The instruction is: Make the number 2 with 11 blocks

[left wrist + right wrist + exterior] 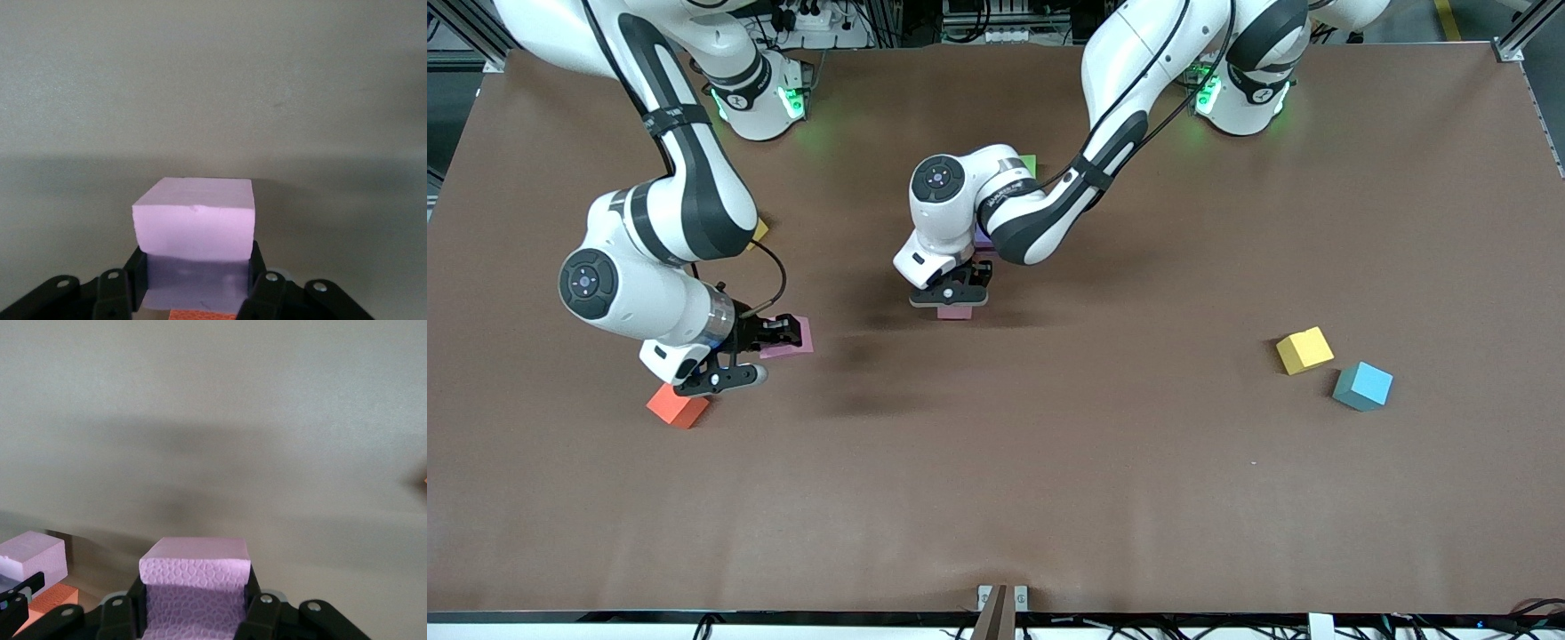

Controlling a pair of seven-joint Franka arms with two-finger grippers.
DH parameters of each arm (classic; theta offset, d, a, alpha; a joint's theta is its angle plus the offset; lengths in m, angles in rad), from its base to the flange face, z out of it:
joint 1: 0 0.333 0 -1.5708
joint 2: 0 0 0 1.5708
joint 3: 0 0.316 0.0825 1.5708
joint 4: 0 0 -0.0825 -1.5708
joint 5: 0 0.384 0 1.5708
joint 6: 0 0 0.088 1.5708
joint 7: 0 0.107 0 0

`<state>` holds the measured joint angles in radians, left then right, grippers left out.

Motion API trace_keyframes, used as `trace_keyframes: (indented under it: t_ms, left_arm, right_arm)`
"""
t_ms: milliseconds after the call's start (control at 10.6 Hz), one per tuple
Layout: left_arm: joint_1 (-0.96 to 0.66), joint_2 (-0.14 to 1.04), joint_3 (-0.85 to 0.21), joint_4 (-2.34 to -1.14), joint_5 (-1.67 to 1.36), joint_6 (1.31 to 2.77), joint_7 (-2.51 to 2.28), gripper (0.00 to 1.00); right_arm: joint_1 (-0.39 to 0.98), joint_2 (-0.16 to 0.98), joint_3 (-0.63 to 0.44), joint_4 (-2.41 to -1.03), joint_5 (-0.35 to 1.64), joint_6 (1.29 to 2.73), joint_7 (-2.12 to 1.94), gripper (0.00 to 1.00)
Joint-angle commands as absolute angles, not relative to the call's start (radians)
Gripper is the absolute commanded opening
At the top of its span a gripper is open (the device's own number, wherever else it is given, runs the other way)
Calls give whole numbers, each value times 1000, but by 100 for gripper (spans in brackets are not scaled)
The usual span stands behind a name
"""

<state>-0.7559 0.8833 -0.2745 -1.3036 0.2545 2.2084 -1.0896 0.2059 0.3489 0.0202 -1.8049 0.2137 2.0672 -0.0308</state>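
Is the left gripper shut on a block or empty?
Shut on one: in its wrist view the left gripper has its black fingers pressed against both sides of a pink foam cube.

Matte foam blocks, pebbled faces

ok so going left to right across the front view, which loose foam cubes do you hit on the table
orange-red foam cube → yellow foam cube → light blue foam cube
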Motion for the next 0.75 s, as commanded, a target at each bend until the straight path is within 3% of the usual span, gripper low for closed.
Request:
trace_keyframes:
  t_ms: [0, 94, 377, 565, 659]
  left_arm:
    - [-770, 893, -261, -1284, 241, 2209, -1068, 47]
    - [-772, 893, -261, -1284, 239, 2209, -1068, 48]
    - [-773, 896, -262, -1284, 239, 2209, -1068, 48]
    - [-779, 903, -262, -1282, 239, 2209, -1066, 48]
    - [-784, 904, -262, -1284, 239, 2209, -1066, 48]
  right_arm:
    - [285, 362, -42, -1781, 193, 2052, 0, 8]
    - [329, 364, -96, -1781, 196, 2051, 0, 8]
    - [275, 364, -69, -1781, 196, 2051, -8, 8]
    - [75, 364, 148, -1779, 180, 2048, -6, 8]
    - [69, 367, 159, -1781, 167, 2048, -6, 8]
